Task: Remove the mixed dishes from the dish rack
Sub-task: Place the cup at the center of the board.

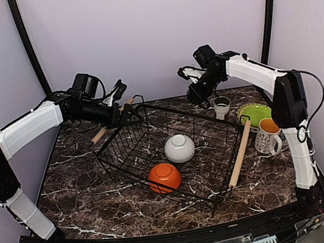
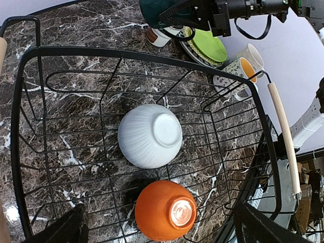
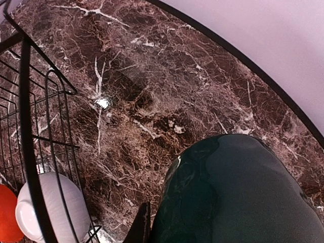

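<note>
The dish rack [image 1: 230,124] is a black wire basket lying at an angle mid-table, with a wooden handle [image 1: 240,154] on its right side. Inside it lie an upside-down white bowl [image 1: 180,148] [image 2: 150,135] and an upside-down orange bowl [image 1: 164,177] [image 2: 165,210]. My left gripper [image 1: 124,106] hangs open over the rack's far left corner, its fingers [image 2: 68,229] wide apart above the bowls. My right gripper [image 1: 200,89] is shut on a dark green cup [image 3: 238,192] [image 2: 154,10], held in the air beyond the rack's far right edge. One of its fingers [image 3: 142,225] shows beside the cup.
On the marble to the right of the rack stand a small white cup [image 1: 222,107], a lime-green plate [image 1: 255,113] on a stack, and a patterned mug [image 1: 267,136] with an orange inside. Purple walls close in the back and sides.
</note>
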Available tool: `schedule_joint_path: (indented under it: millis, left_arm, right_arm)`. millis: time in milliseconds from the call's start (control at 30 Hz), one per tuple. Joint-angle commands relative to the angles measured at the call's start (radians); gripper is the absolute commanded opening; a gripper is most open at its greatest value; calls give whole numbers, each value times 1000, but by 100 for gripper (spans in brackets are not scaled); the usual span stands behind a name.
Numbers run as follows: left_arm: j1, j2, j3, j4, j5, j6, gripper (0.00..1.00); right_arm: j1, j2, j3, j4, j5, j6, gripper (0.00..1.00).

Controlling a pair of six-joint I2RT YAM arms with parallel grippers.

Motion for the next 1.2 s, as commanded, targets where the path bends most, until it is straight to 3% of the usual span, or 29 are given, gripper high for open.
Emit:
schedule_joint_path:
  millis: [0,367,800,967,1167]
  left_arm:
    - [-5,-24,-17,-25,-2,19,99]
    - [-43,0,-18,-26,1,12,99]
    - [-178,65,19,-109,-128,67,99]
    - [-222,92,33,-139,-181,84,99]
    - [-279,141,60,-189,-254,107,99]
  right_arm:
    - [-8,69,114,-55,7,-7,0]
    - [-12,187,160,-145,28,65,1]
    - [-31,255,165,-164,46,129,13]
    - [-33,268,182,-169,66,145,27]
    - [-33,254,218,-193,65,165,51]
